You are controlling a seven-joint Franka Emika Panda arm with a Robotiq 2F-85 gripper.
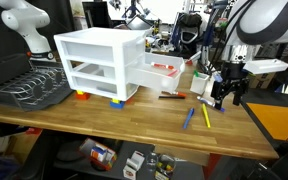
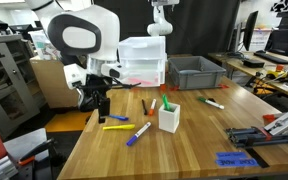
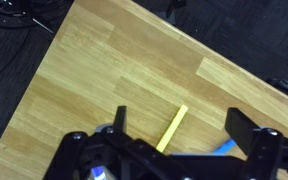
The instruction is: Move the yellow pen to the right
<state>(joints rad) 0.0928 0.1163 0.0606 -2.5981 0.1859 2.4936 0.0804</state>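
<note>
The yellow pen (image 1: 206, 117) lies flat on the wooden table near its end; it also shows in an exterior view (image 2: 115, 126) and in the wrist view (image 3: 172, 128). The blue pen (image 1: 188, 118) lies beside it, also seen in an exterior view (image 2: 121, 118), and its tip shows in the wrist view (image 3: 227, 151). My gripper (image 1: 222, 100) hangs open and empty a little above the table, over the yellow pen; it also shows in an exterior view (image 2: 95, 107). In the wrist view the gripper's (image 3: 179, 125) fingers stand apart on either side of the yellow pen.
A white drawer unit (image 1: 99, 62) with an open drawer stands on the table. A white cup (image 2: 169, 118) holding markers, a red-brown marker (image 1: 172, 96), a grey bin (image 2: 195, 72) and a dish rack (image 1: 26, 88) are nearby. The table edge (image 3: 44, 70) is close.
</note>
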